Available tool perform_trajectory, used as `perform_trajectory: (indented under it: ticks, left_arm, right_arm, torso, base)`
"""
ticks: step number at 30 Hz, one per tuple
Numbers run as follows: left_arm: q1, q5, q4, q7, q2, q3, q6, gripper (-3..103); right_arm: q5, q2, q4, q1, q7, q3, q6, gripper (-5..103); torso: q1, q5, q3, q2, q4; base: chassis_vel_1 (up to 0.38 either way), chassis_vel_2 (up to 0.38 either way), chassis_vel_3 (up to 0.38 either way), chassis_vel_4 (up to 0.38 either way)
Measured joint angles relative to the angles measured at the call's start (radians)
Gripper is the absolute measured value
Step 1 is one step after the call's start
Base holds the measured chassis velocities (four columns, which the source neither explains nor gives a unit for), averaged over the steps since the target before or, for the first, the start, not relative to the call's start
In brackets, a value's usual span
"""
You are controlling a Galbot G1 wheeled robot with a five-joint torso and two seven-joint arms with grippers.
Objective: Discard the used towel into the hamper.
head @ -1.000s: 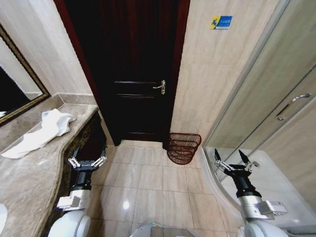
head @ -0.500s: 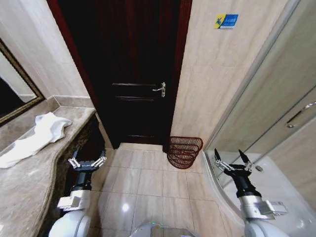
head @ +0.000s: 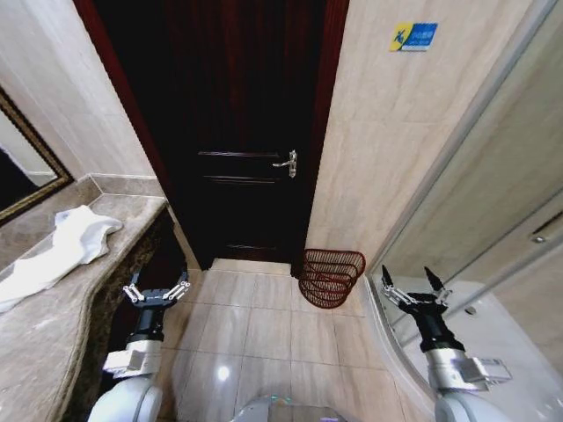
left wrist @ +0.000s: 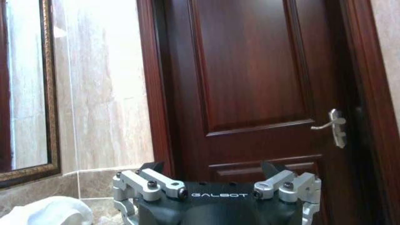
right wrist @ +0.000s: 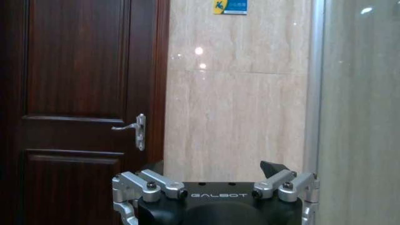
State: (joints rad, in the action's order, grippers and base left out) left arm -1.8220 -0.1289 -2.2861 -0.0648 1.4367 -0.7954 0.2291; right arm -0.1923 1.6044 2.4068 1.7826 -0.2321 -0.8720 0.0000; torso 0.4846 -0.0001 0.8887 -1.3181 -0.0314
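View has edged forward: towel (head: 62, 251) still left of wide-open left gripper (head: 156, 291), hamper (head: 331, 277) between it and wide-open right gripper (head: 412, 290); nothing grasped yet.

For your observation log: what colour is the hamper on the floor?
Dark reddish-brown open wire hamper, best in the head view.

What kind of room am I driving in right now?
Most likely a bathroom: marble vanity counter with a crumpled white towel, gold-framed wall mirror, and glass shower enclosure beside the dark wooden door.
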Motion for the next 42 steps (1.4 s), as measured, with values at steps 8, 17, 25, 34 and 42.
perform_trajectory:
  ticks: [8,17,25,34,42]
  left_arm:
    - [-0.002,0.001,0.000,0.000,0.000,-0.001,0.002,100]
    - [-0.003,0.002,0.004,0.003,0.003,-0.001,0.004,100]
    - [-0.001,0.004,0.009,0.003,0.004,0.000,0.007,100]
    - [-0.004,0.005,0.016,0.002,0.005,-0.004,0.027,100]
    - [-0.003,0.004,0.019,0.002,0.004,-0.002,0.031,100]
  right_arm:
    - [0.001,0.001,0.002,0.001,-0.001,0.000,0.000,100]
    - [0.004,-0.001,0.002,0.000,-0.001,-0.001,-0.002,100]
    - [0.004,-0.001,-0.003,0.000,-0.001,-0.001,-0.002,100]
    - [0.006,0.000,-0.005,0.002,-0.002,-0.002,0.002,100]
    - [0.010,0.003,-0.005,0.002,-0.006,-0.001,0.002,100]
  torso:
    - [0.000,0.0001,0.000,0.000,-0.0001]
    - [0.000,0.0000,0.000,0.000,0.0000]
    - [0.000,0.0000,0.000,0.000,-0.0001]
    - [0.000,0.0002,0.000,0.000,-0.0002]
    - [0.000,0.0000,0.000,0.000,0.0001]
  base:
    - [-0.032,0.133,0.130,-0.022]
    - [0.012,0.163,0.160,0.024]
    - [0.032,0.196,0.203,0.042]
    - [0.046,0.203,0.208,0.060]
    - [0.035,0.213,0.196,0.040]
